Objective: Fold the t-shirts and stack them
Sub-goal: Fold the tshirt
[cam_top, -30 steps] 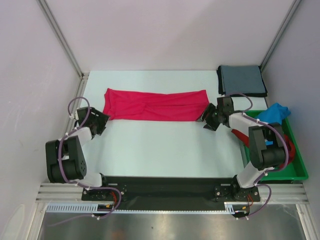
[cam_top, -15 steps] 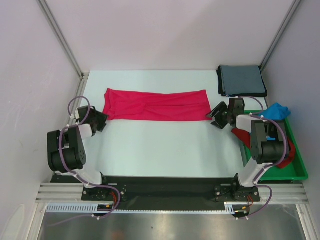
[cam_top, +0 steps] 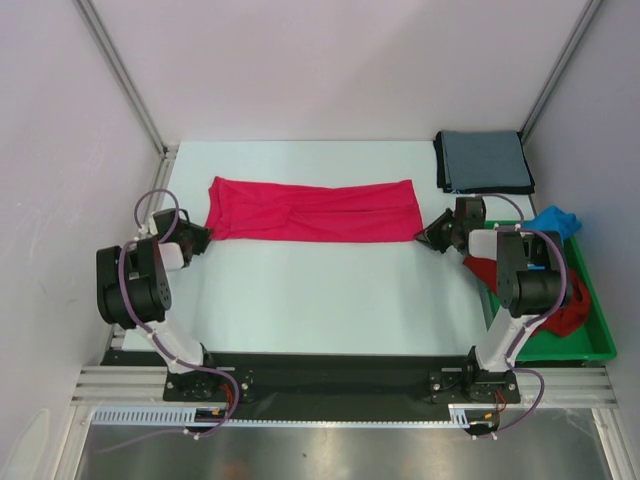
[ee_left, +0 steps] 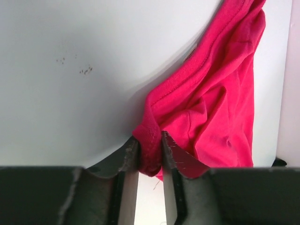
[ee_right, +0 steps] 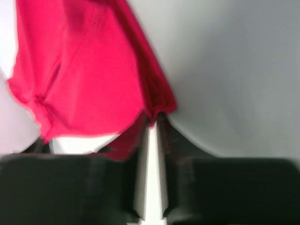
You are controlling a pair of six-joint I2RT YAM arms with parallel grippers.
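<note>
Now the pink-red t-shirt [cam_top: 312, 210] lies on the worktop [cam_top: 320, 290], with its long axis running left to right between the two pairs of fingers. The left fingers [ee_left: 126, 159] pinch its left end, and the right fingers [ee_right: 173, 145] pinch its right end.

The white table [cam_top: 320, 290] carries a pink-red shirt [cam_top: 310, 210], folded into a long narrow band that runs left to right across its far half, with creases near the middle. A grey-blue shirt [cam_top: 483, 160] lies folded into a flat rectangle in the far right corner, apart from the band's right end. A green tray [cam_top: 560, 349] sits along the right edge, just on the near side of the grey-blue shirt.
</note>
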